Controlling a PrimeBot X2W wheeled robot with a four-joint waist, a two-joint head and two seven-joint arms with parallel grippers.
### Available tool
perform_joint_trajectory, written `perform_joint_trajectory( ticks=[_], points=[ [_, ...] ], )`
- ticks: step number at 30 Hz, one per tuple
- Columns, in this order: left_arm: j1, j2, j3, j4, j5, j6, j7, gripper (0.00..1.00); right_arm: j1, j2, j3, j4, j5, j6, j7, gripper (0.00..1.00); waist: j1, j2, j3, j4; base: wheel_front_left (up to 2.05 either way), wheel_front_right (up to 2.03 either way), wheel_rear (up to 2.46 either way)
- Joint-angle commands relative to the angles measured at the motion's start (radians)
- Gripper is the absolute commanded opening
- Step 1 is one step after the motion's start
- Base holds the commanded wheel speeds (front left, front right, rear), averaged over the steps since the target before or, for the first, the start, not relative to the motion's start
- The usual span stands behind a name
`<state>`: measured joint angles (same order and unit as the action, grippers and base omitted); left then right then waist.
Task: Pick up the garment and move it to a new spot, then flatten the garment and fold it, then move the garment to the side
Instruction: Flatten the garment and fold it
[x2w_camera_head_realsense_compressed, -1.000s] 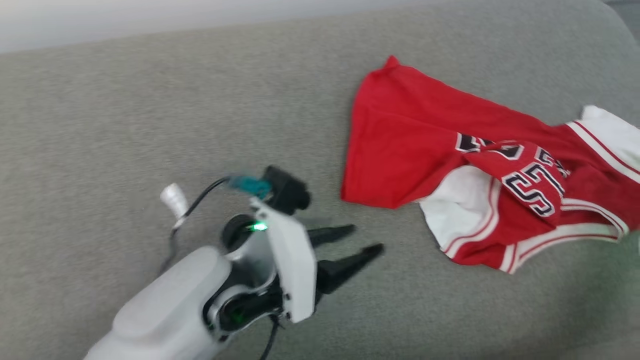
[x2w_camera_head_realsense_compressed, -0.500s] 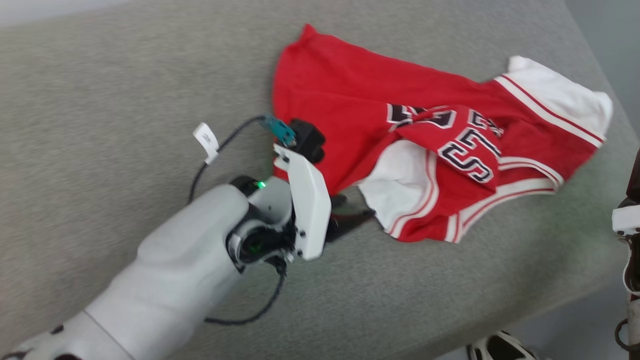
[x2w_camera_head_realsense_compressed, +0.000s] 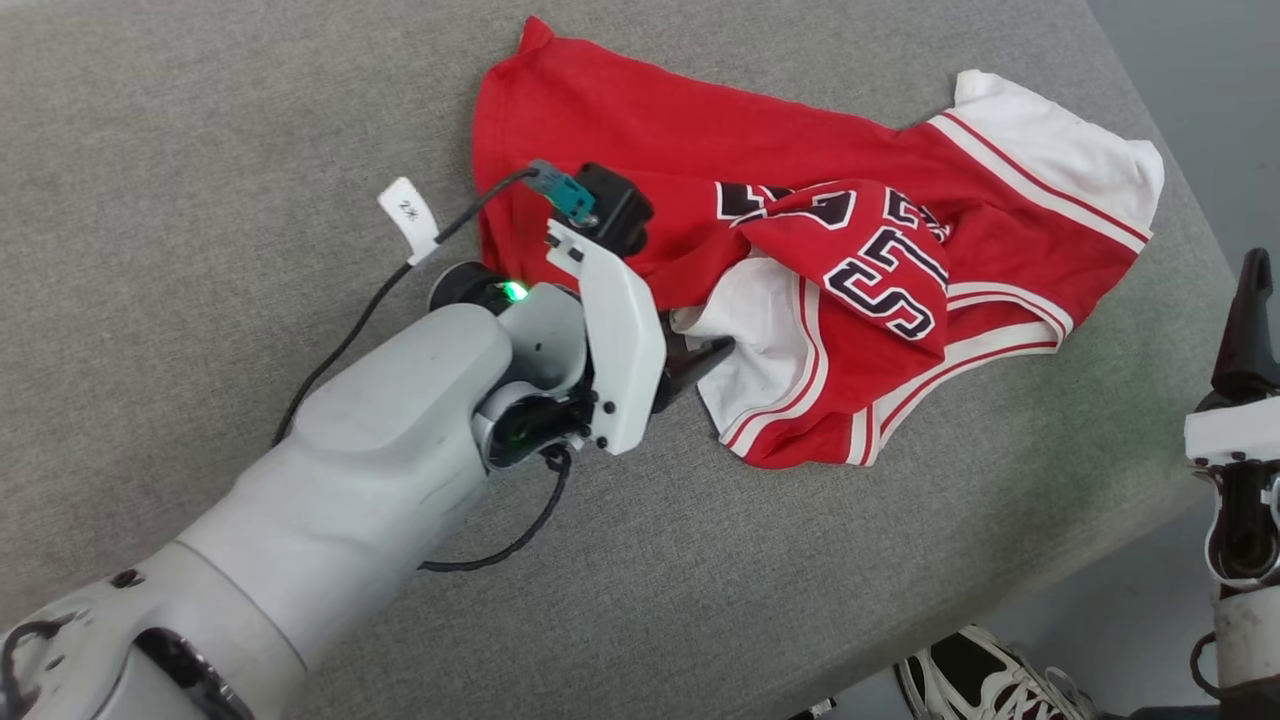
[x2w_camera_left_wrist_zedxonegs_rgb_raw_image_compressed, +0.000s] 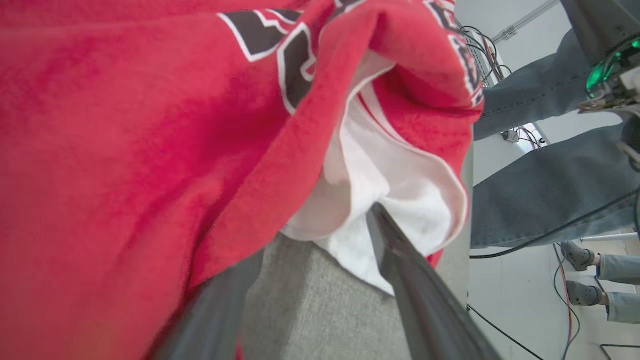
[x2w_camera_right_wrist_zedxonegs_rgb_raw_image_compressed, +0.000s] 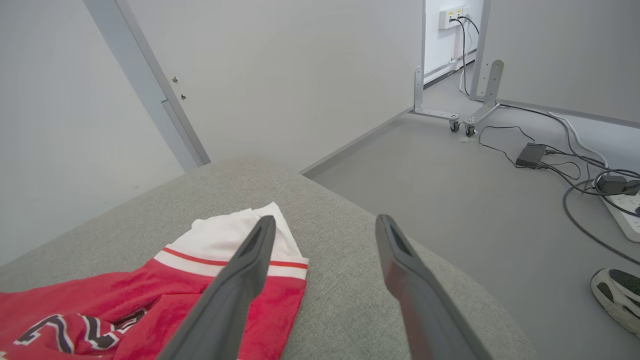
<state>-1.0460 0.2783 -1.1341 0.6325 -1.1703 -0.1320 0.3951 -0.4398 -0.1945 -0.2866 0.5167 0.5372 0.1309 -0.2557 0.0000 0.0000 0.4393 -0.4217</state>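
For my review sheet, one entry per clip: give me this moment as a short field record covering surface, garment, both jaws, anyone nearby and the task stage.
surface: grey cushion
garment: jersey, crumpled, partly folded over itself, on the cushion's right part
left jaws: open, tips at the jersey's white fold, not closed on it
right jaws: open, near the cushion's right edge, apart from the jersey
floor: shoe
person: legs in jeans beside the cushion
stage: pick-up not yet done
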Motion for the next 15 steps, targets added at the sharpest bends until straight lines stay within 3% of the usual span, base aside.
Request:
perform_joint_trajectory(
  ticks=[1, 2, 4, 5, 15],
  points=[
    [-0.003, -0.01, -0.032, 0.019, -0.01, 0.003, -0.004, 0.98, -0.011, 0.008, 0.009, -0.004, 0.007, 0.0, -0.007, 1.0, 0.0, 0.0, 0.002, -0.003, 0.0, 0.0, 0.0],
    [-0.005, -0.015, -0.044, 0.02, -0.018, 0.003, -0.01, 0.57, -0.014, 0.009, 0.013, -0.004, 0.009, 0.0, -0.007, 1.0, 0.0, 0.0, 0.003, -0.004, 0.0, 0.0, 0.0],
    [-0.015, -0.019, -0.055, 0.027, -0.036, 0.003, -0.025, 0.27, -0.016, 0.008, 0.017, -0.004, 0.009, 0.0, -0.008, 1.0, 0.0, 0.0, 0.004, -0.005, 0.0, 0.0, 0.0],
    [-0.02, -0.022, -0.061, 0.03, -0.046, 0.003, -0.035, 0.0, -0.017, 0.008, 0.019, -0.003, 0.011, 0.0, -0.007, 1.0, 0.0, 0.0, 0.004, -0.005, 0.0, 0.0, 0.0],
    [-0.053, -0.016, -0.084, -0.004, -0.125, 0.003, -0.099, 0.0, 0.002, -0.011, 0.015, -0.011, 0.013, 0.0, -0.008, 1.0, 0.0, 0.0, -0.013, 0.034, 0.0, 0.0, 0.0]
  ],
)
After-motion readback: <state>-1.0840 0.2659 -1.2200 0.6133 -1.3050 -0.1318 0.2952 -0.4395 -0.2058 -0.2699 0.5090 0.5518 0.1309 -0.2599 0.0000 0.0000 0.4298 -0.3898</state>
